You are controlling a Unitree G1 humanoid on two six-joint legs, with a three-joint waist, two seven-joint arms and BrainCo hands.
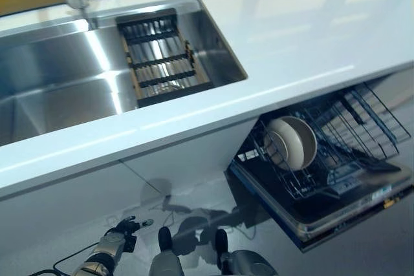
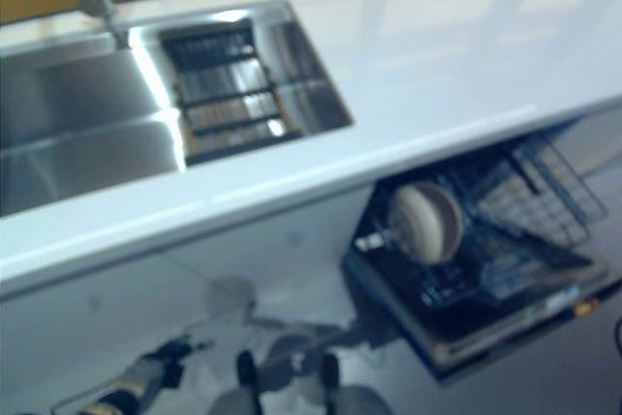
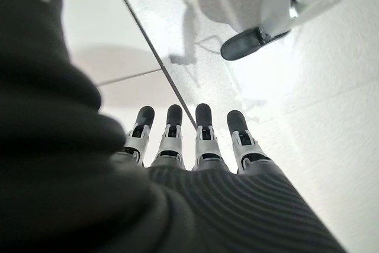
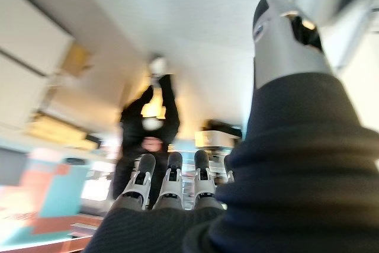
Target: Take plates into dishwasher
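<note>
Two plates stood upright in dishwasher rack (image 1: 336,140), right of centre in head views, under countertop (image 1: 291,37). Sink (image 1: 58,88) upper left held only drain rack (image 1: 160,56); no further plates visible. Left hand (image 3: 189,140) low at lower left, fingers straight, empty. Right hand (image 4: 172,185) likewise straight-fingered, holding nothing. Loading seemingly complete; rack still pulled out.

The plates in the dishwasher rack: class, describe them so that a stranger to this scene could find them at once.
Start at the white countertop and look below its front edge, right of the sink, to the pulled-out dishwasher rack. The plates stand on edge at the rack's left end. They are the only two round, cream-coloured dishes among dark wire.
</note>
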